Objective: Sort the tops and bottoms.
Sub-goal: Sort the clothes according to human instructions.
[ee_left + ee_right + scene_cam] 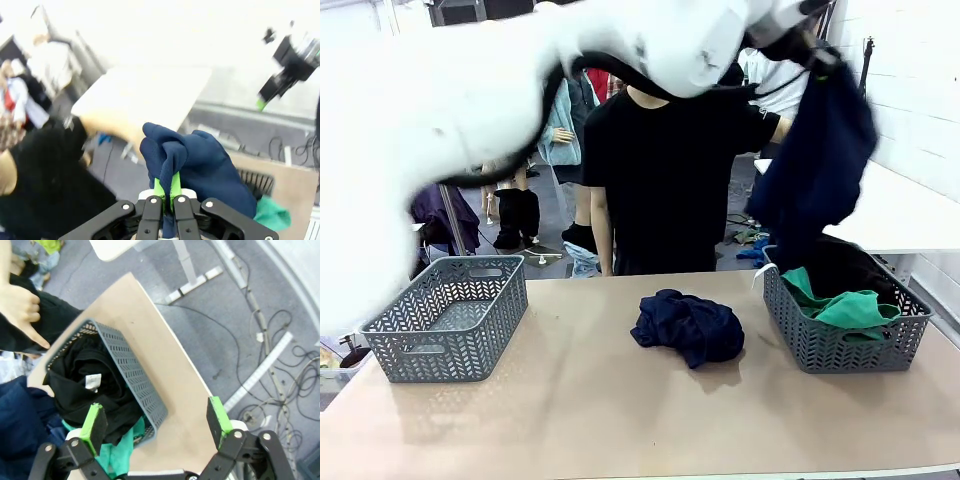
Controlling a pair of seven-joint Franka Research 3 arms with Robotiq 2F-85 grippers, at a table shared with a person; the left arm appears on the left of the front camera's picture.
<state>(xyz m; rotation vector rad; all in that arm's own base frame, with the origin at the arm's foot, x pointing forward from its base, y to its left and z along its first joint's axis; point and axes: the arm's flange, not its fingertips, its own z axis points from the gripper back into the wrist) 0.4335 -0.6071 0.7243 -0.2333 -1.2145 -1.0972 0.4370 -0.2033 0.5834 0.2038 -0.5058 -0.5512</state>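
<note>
Navy garment [815, 165] held aloft by the left gripper [166, 182], right over the right basket [840, 352]!
The left gripper's pads are seen pinched tight on a fold of the navy garment, which is hung high above the basket at the table's [620, 420] right side. The bottoms [845, 308], teal-green, are found lying in the near part of that basket, against a black garment [840, 268] behind them. The right gripper [155, 410] is spread wide with nothing held, poised off to the right of the same basket. A second navy bundle [690, 327] is left mid-table, and the left basket [450, 345] is set at the left side.
</note>
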